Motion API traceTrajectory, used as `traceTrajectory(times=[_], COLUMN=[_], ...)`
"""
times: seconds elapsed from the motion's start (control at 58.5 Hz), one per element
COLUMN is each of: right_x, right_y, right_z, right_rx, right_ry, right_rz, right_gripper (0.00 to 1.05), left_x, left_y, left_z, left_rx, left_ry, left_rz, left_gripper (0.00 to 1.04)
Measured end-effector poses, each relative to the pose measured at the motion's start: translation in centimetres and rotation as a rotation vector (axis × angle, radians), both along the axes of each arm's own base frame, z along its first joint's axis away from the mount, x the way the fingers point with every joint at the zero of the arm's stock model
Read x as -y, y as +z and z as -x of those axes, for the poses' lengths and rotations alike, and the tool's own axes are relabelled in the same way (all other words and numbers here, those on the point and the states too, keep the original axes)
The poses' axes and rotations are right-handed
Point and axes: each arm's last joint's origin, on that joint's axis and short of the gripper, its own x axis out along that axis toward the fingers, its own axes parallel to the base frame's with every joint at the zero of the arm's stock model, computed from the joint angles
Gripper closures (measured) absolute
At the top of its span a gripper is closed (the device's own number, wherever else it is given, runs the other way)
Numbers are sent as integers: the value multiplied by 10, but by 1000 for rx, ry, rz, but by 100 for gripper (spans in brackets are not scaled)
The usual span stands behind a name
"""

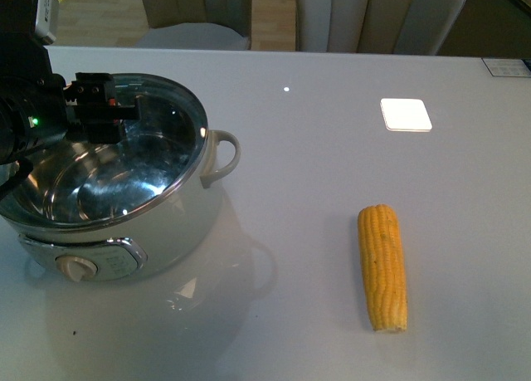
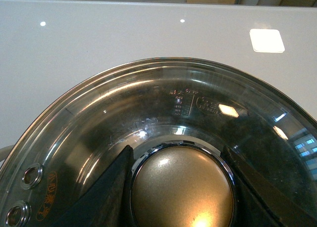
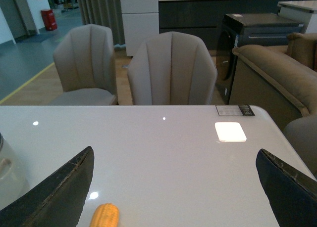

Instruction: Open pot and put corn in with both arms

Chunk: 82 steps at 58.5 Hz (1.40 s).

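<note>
The white pot [image 1: 170,227] stands at the table's left, its beige dial panel [image 1: 79,267] facing me. Its glass lid [image 1: 153,161] lies level over the mouth; whether it touches the rim I cannot tell. My left gripper [image 1: 104,107] is shut on the pot lid: in the left wrist view both black fingers [image 2: 111,187] press the gold knob [image 2: 182,190]. The corn [image 1: 383,267] lies on the table at the right, cut end toward me. My right gripper [image 3: 176,187] is open above the table, with the corn [image 3: 104,215] low between its fingers [image 3: 59,192].
A loop handle [image 1: 224,155] sticks out from the pot toward the corn. Two padded chairs [image 3: 171,68] stand behind the table's far edge. A bright light patch [image 1: 406,114] and a small label [image 1: 506,66] are on the tabletop at the far right.
</note>
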Motion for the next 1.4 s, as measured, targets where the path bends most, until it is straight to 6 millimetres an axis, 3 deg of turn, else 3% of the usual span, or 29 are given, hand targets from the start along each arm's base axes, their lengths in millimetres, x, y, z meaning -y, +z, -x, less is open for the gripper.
traceTrajectory(times=[0.239, 0.41, 0.479, 0.564, 0.753, 0.992, 1.112, 1.129, 1.248, 1.402], right_x=[0, 0, 0, 0, 0, 0, 0, 0, 0, 0], right_y=[0, 0, 0, 0, 0, 0, 0, 0, 0, 0], right_z=[0, 0, 0, 0, 0, 0, 0, 0, 0, 0], right_rx=[0, 0, 0, 0, 0, 0, 0, 0, 0, 0], right_ry=[0, 0, 0, 0, 0, 0, 0, 0, 0, 0], right_rz=[0, 0, 0, 0, 0, 0, 0, 0, 0, 0], right_gripper=[9, 9, 9, 9, 9, 9, 9, 9, 9, 9], left_x=[0, -5, -15, -31, -79, -165, -225, -238, -257, -260], left_y=[9, 38, 68, 90, 107, 83, 43, 30, 4, -25], left_z=[1, 1, -3, -4, 0, 29, 62, 72, 87, 91], left_rx=[0, 34, 103, 160, 214, 240, 204, 185, 159, 116], left_ry=[-15, -42, -39, -15, 79, 251, 387, 424, 472, 459], left_rz=[-20, -24, -12, -10, -18, -39, -21, -15, -20, -5], left_gripper=[60, 60, 60, 60, 60, 60, 60, 60, 60, 60])
